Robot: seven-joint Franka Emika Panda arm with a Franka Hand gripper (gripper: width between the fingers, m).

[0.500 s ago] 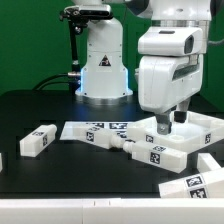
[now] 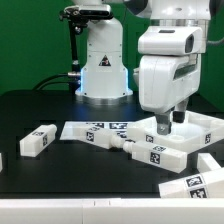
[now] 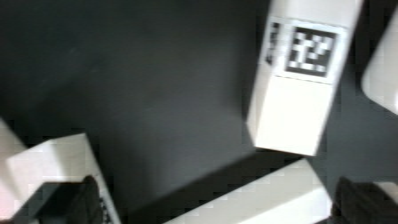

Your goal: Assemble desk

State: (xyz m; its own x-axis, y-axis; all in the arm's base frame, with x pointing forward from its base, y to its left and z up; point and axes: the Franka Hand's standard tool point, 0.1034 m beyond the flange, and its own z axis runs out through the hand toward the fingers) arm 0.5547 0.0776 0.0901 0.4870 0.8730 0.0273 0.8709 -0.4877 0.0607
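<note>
No readable text; leg (image 3: 294,100) bears tag (image 3: 313,50)

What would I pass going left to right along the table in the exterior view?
A white piece cut off at the edge → desk leg → marker board → tabletop; the other legs overlap these, so they are omitted.

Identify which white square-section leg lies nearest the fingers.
The white plastic leg slanting before the flat white tabletop, below the fingers in the exterior view; the others lie farther out toward that view's left and right edges.
</note>
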